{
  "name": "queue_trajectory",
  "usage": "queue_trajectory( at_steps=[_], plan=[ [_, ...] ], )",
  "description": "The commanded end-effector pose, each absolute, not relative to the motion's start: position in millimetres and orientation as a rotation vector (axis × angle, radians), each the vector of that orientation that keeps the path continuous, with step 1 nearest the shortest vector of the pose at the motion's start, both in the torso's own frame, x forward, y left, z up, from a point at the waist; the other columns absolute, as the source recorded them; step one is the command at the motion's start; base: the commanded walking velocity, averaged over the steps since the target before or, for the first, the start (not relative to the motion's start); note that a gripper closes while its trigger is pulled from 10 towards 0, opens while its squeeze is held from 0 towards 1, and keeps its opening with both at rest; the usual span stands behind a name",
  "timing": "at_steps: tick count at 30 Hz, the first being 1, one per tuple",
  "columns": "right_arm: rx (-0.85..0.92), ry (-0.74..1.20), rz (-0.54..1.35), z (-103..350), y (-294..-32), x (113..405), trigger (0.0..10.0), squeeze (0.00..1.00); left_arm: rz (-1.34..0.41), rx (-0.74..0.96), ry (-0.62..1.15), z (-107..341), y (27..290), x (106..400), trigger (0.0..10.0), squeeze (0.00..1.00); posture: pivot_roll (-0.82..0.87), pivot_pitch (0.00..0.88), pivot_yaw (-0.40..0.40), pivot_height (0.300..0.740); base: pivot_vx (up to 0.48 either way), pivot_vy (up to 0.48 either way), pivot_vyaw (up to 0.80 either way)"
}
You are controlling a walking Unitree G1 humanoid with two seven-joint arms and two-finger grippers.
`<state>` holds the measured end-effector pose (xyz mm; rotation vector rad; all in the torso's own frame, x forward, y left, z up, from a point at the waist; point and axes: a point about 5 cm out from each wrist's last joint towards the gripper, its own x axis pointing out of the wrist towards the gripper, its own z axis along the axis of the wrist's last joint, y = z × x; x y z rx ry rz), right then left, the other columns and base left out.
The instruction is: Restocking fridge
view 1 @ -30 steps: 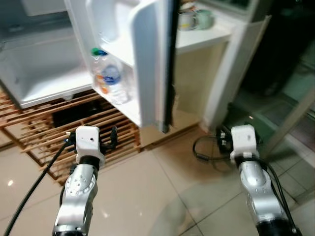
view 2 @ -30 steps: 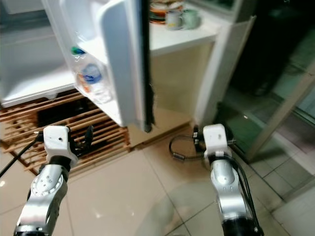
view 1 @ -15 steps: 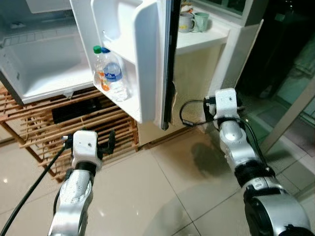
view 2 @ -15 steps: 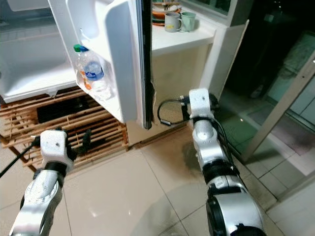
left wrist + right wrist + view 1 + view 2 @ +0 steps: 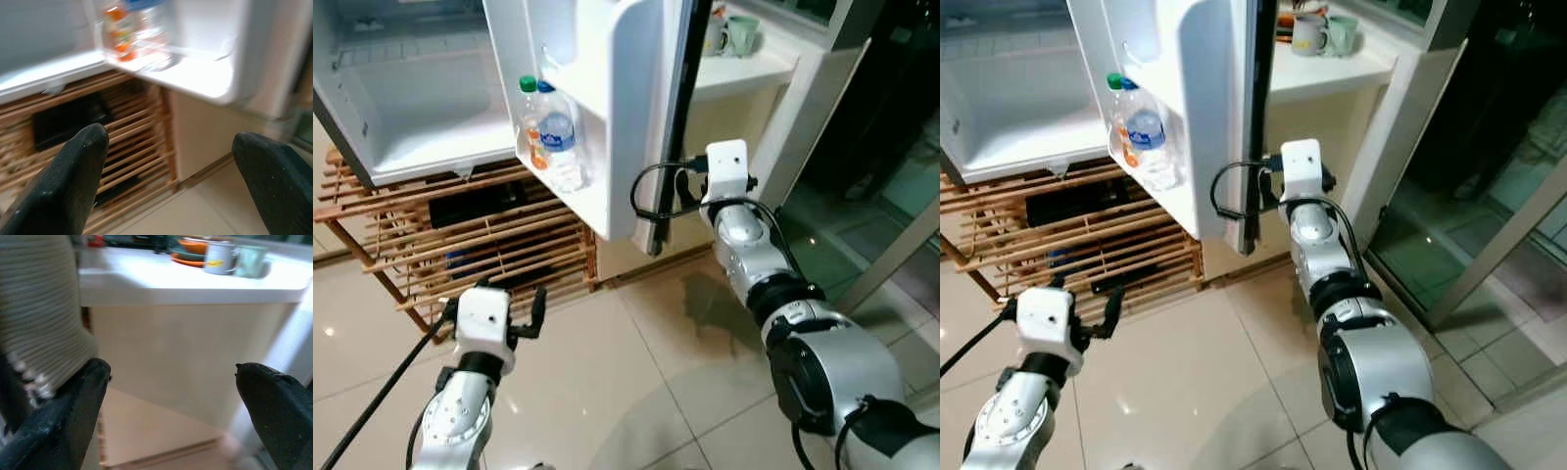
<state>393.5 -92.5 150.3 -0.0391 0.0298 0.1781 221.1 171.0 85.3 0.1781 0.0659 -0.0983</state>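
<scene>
Reaching beside the fridge door [image 5: 636,108], right hand [image 5: 171,396] spread, seemingly not touching; left hand [image 5: 171,176] spread.

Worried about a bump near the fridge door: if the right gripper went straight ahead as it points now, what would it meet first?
Probably the cream cabinet front under the white counter. The right gripper, jaws open, faces it, with the fridge door's edge close beside one finger. Depth is unclear.

Open fridge door [image 5: 1209,108] with the right arm raised to its edge

Two bottles [image 5: 1136,132] stand in the door shelf; the right gripper [image 5: 1268,181] sits at the door's dark edge, fingers hidden behind its wrist; the left gripper [image 5: 1107,299] hangs low before a wooden slatted rack [image 5: 1087,230]
</scene>
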Motion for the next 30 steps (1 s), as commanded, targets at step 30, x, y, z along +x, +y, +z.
queue_trajectory(
  at_steps=[30],
  plan=[
    [0.116,-0.027,0.504,132.8,-59.9,341.3,10.0,0.0,-0.151,0.289,0.071,88.2,163.6,248.9,10.0,0.0,0.01,0.0,-0.05,0.74,0.0,0.0,0.0]
  ],
)
